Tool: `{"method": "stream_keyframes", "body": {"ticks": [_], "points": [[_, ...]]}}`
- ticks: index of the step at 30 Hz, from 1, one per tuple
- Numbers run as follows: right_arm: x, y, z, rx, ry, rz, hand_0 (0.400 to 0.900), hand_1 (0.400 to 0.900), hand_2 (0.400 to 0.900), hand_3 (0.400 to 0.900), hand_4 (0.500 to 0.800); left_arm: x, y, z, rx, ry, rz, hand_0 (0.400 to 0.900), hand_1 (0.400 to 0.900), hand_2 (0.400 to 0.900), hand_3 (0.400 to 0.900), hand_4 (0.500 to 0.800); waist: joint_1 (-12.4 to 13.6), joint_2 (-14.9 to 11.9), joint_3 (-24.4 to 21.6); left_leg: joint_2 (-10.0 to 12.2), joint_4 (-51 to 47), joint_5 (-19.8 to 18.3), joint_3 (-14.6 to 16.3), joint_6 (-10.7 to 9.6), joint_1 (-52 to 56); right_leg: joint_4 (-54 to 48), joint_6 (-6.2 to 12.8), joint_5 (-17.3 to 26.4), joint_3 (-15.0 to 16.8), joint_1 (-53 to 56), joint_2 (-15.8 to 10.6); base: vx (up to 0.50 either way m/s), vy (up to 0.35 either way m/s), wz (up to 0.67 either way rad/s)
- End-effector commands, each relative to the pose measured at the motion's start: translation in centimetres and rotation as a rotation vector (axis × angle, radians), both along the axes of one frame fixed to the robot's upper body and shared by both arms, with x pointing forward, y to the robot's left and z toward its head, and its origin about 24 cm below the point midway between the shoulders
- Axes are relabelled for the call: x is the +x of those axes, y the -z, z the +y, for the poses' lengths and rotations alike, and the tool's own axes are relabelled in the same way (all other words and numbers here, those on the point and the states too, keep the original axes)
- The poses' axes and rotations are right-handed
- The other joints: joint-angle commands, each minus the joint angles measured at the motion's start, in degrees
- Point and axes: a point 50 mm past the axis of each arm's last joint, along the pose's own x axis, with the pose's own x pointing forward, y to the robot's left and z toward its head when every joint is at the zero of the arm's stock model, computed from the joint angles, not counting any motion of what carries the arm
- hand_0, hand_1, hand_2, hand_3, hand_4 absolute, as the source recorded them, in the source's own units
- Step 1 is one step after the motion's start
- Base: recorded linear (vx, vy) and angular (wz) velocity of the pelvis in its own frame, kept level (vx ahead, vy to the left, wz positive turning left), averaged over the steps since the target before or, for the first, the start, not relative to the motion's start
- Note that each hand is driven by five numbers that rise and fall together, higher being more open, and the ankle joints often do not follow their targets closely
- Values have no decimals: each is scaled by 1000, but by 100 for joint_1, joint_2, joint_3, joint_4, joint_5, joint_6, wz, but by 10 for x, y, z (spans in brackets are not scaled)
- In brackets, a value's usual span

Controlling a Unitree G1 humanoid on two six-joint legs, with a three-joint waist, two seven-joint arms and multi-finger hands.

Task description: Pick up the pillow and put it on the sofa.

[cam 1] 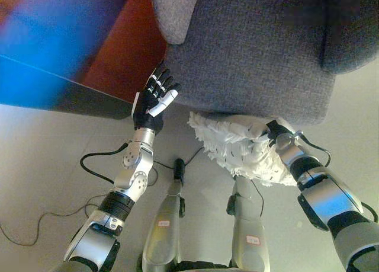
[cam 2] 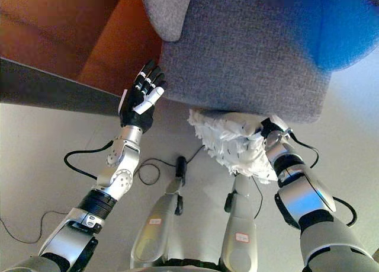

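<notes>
Just above our right hand (cam 1: 269, 133), clenched in the shaggy white fluffy pillow (cam 1: 240, 147), sits the grey fabric sofa (cam 1: 260, 53); we should lift clear of its front edge, left hand (cam 1: 155, 100) released.

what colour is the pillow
White, with a shaggy, tufted surface. The pillow shows best in the left eye view, just below the grey sofa.

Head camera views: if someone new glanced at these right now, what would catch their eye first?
Probably the shaggy white pillow low in the middle, just below the front edge of the grey fabric sofa that fills the top. The right hand is buried in the pillow's right side, its fingers hidden. The dark left hand stands open and empty at the sofa's left corner.
</notes>
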Motion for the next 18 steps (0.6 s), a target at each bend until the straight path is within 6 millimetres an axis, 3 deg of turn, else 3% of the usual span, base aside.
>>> {"method": "stream_keyframes", "body": {"ticks": [1,8,14,18], "points": [[13,-46,-16,-73,-12,-153,400,400,400,400,500,-6,-55,4,-11,-3,-250,900,900,900,900,800,3,32,124,-195,94,-66,-198,96,87,408,693,-495,-105,500,-289,61,-5,-3],[-2,-18,-7,-37,-69,-151,400,400,400,400,500,-2,-23,18,28,-101,-98,900,900,900,900,800,-68,-212,93,-32,-125,-106,-166,30,1166,306,679,-631,-109,1586,-232,92,-14,-2],[-27,16,3,-13,-127,-91,400,400,400,400,500,-15,16,25,68,-128,31,900,900,900,900,800,-144,-428,-469,106,-308,-134,-192,-5,1737,235,684,-728,-88,2179,-177,177,-38,8],[-44,26,0,-10,-154,-61,400,400,400,400,500,-25,35,30,92,-125,102,900,900,900,900,800,-182,-537,-852,165,-422,-133,-208,-18,2054,194,698,-775,-82,2514,-134,205,-33,10]]}}
